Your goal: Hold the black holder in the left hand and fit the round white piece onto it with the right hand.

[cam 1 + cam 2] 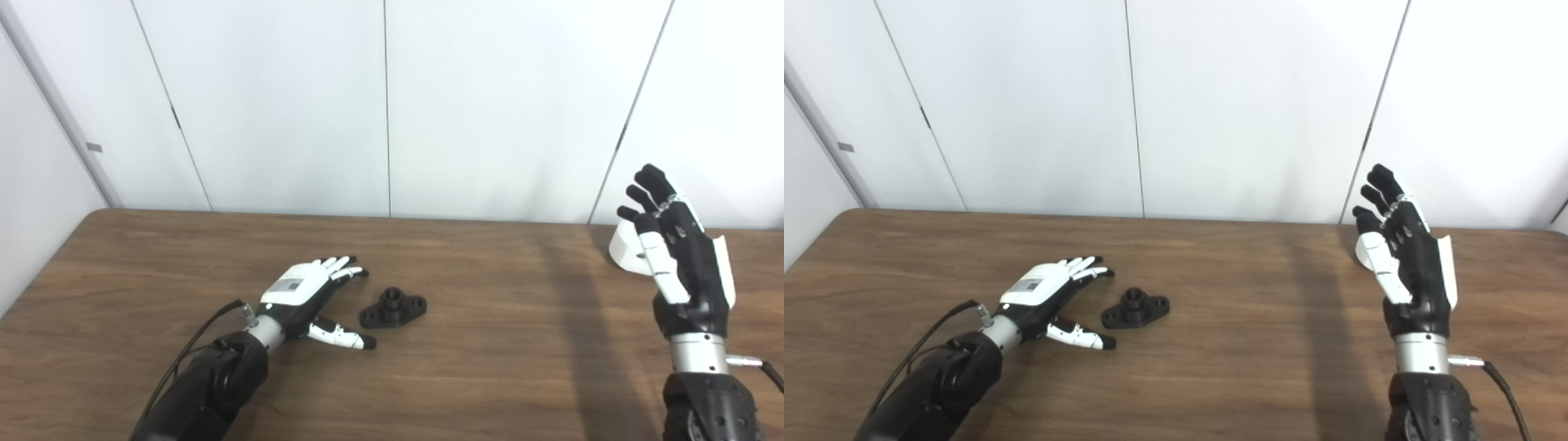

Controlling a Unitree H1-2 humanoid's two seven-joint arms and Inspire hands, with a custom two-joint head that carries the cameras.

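Observation:
The black holder (393,307), a small flanged base with a short upright stub, lies on the brown table (478,343) near the middle. My left hand (309,295) rests low on the table just left of it, open, fingers spread, not touching it. My right hand (674,257) is raised upright at the right, open, fingers apart. The round white piece (625,248) stands on the table behind the right hand, mostly hidden by the thumb and palm; in the right eye view only a sliver (1360,252) shows.
White wall panels (392,104) rise behind the table's far edge. The table's left edge runs diagonally at the far left. A cable (196,337) trails from the left wrist.

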